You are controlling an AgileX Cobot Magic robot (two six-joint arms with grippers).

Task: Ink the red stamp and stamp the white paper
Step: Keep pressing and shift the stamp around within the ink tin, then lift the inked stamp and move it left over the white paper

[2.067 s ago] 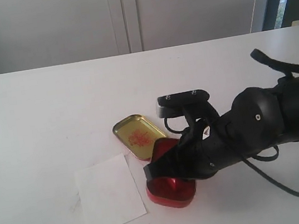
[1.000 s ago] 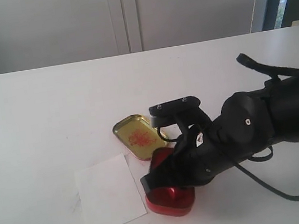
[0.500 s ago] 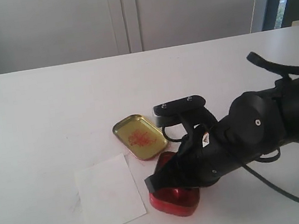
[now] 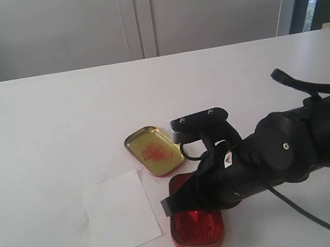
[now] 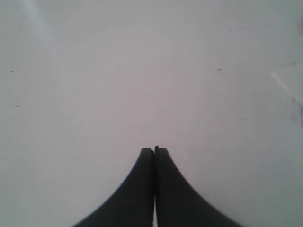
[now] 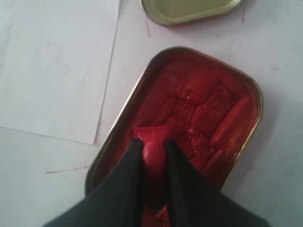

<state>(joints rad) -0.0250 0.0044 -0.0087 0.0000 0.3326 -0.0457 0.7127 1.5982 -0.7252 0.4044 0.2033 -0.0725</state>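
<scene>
My right gripper (image 6: 153,147) is shut on the red stamp (image 6: 152,142), gripping its handle knob, with the blocky base down in the ink paste of the red tin (image 6: 222,127). In the exterior view the right arm covers the stamp and the back of the red tin (image 4: 196,230). The white paper (image 4: 120,213) lies flat just left of the tin; the white paper (image 6: 52,66) also shows beside the tin in the right wrist view. My left gripper (image 5: 154,150) is shut and holds nothing, over bare white tabletop.
The gold tin lid (image 4: 153,150) with red smears lies behind the red tin; the same gold lid (image 6: 189,10) shows at the edge of the right wrist view. Faint red marks dot the white table (image 4: 41,129) around the paper.
The red tin has shifted and now lies flat near the front edge, more of its open face showing. My right arm has lowered over it with the stamp.
</scene>
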